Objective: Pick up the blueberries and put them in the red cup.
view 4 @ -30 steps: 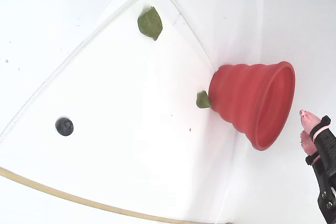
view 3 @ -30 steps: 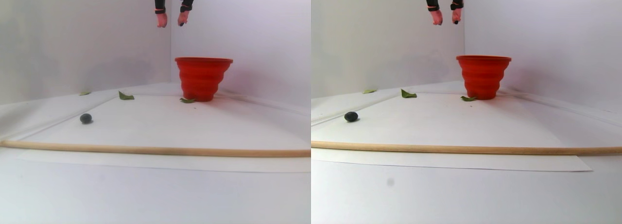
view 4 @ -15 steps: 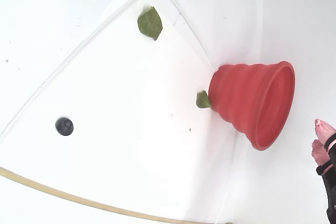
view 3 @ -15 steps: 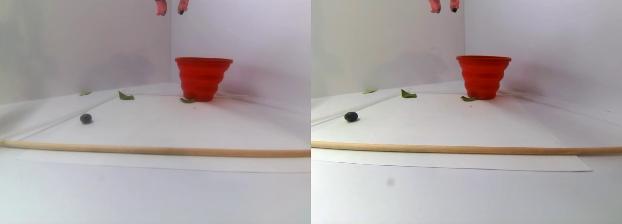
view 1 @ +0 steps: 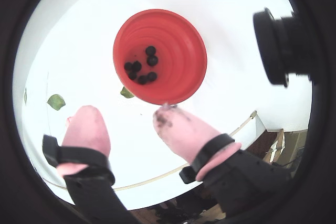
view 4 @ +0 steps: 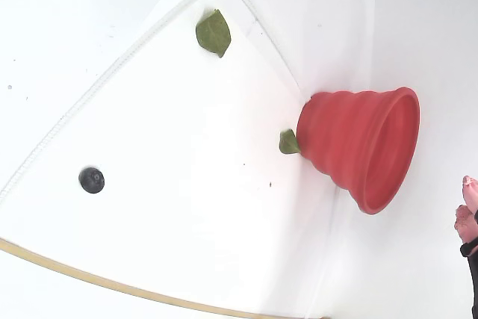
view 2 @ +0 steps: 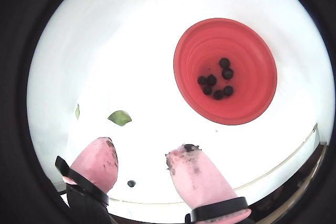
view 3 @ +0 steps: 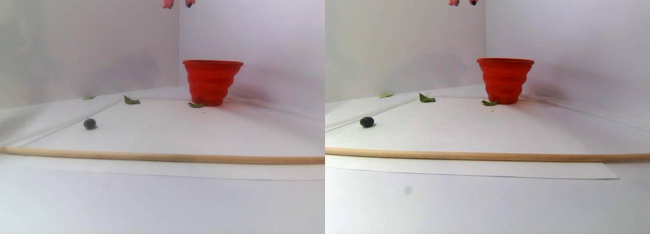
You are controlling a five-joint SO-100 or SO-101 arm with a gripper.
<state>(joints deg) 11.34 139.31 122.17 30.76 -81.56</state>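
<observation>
White paper floor (view 4: 187,207) is bearing 1 loose dark round blueberry (view 4: 91,180). The pink-fingered gripper (view 2: 142,156) is hanging empty, fingers apart, above the ribbed red cup (view 2: 247,103) holding 7 berries (view 2: 216,83).

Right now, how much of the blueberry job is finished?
Done: seven blueberries lie in the red cup. In hand: nothing; the gripper hangs above the cup, jaws open and empty. Left: one blueberry on the white table, far from the cup.

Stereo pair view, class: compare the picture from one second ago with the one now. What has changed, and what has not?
The gripper has risen toward the top edge, open and empty, with only its pink fingertips showing. The red cup, the loose blueberry, the leaves and the wooden stick have not moved.
</observation>
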